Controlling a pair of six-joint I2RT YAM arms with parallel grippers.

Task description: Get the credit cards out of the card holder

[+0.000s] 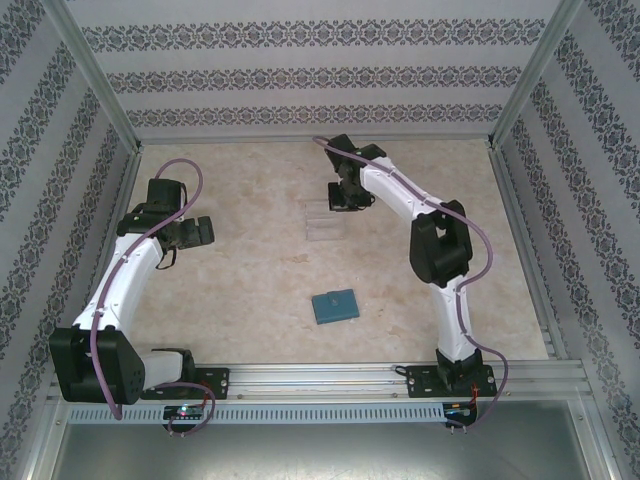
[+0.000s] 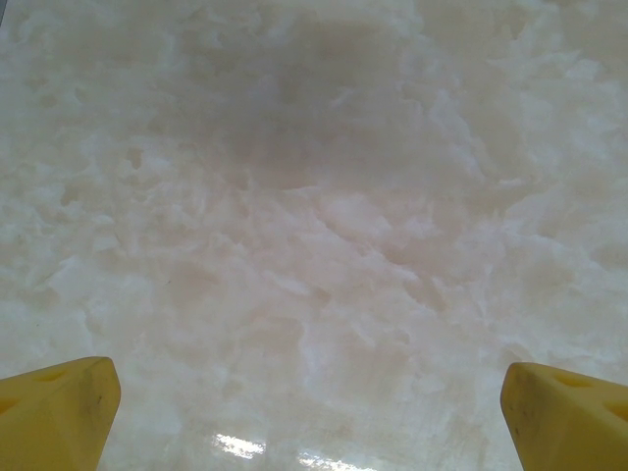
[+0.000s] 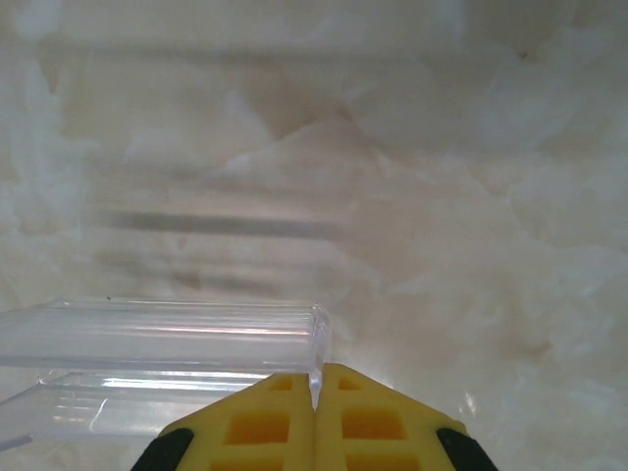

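Note:
The card holder (image 1: 335,305), a flat teal-blue case, lies closed on the table in front of the middle, apart from both arms. The credit cards are hidden from view. My right gripper (image 1: 344,203) is at the far middle of the table. In the right wrist view its yellow fingers (image 3: 383,422) are shut on the right edge of a clear plastic piece (image 3: 167,339), the gripper (image 3: 316,378) pinching its thin end. My left gripper (image 1: 197,232) hovers at the left. Its yellow fingertips (image 2: 54,412) stand wide open over bare table, nothing in the left gripper (image 2: 309,397).
The clear plastic piece (image 1: 322,224) shows faintly on the pale marbled table (image 1: 250,280) just in front of the right gripper. Patterned walls and metal frame posts (image 1: 520,90) close in the table on three sides.

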